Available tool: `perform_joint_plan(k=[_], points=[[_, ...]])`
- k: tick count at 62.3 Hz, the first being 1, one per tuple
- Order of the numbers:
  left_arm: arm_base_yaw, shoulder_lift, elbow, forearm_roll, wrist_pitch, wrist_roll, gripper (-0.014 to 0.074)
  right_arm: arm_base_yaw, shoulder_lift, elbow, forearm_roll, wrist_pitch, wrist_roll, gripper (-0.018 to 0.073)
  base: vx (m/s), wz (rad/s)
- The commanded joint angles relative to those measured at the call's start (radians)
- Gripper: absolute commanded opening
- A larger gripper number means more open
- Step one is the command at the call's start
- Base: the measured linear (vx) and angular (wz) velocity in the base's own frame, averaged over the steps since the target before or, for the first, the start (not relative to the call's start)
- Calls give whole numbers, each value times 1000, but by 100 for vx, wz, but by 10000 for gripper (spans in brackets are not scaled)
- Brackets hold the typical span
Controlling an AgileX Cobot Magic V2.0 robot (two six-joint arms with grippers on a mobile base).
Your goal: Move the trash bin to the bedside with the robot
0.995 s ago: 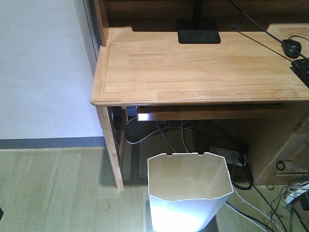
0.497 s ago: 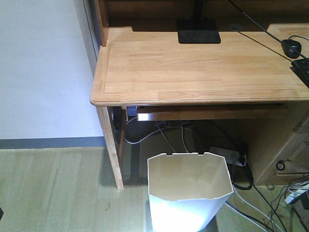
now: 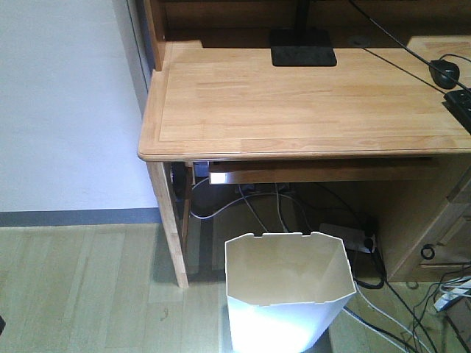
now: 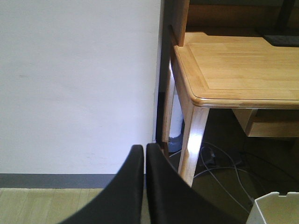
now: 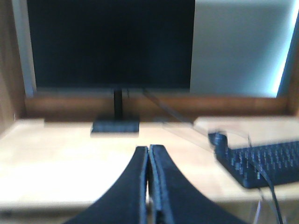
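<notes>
Wooden flooring carries the trash bin (image 3: 287,294) upright just before the front edge of the desk (image 3: 294,103), near its left front corner, ungrasped, since the left fingers (image 4: 128,186) and the right fingers (image 5: 135,186) are pressed together on nothing.

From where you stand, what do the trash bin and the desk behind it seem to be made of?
Trash bin: probably thin white plastic, smooth, faintly glossy; its flat faceted walls and thin notched rim suggest that. Desk: light wood, likely varnished; grain lines, joined planks and a soft sheen show.
</notes>
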Motion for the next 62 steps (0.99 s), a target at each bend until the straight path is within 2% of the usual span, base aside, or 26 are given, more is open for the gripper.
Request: perform_joint_plan(k=[1,9,26,34,44,62], points=[[-1,18,3,-2,-73,-4,-6,-1,110,-103,-7,27,-8,-10,0,0],[-1,18,3,-2,-73,-4,-6,-1,206,-143,-7,115,-8,-10,0,0],[-1,18,3,-2,-73,-4,-6,-1,279,-141,15,156,0,-7,0,0],[-1,18,3,-2,-73,-4,-6,-1,279,-141,21,173,0,27,0,0],[-1,18,3,-2,-73,-4,-6,-1,279,-141,15,206,-8,155,0,0],[-1,18,3,-2,-73,-4,-6,-1,279,-141,15,209,-8,525,0,0]])
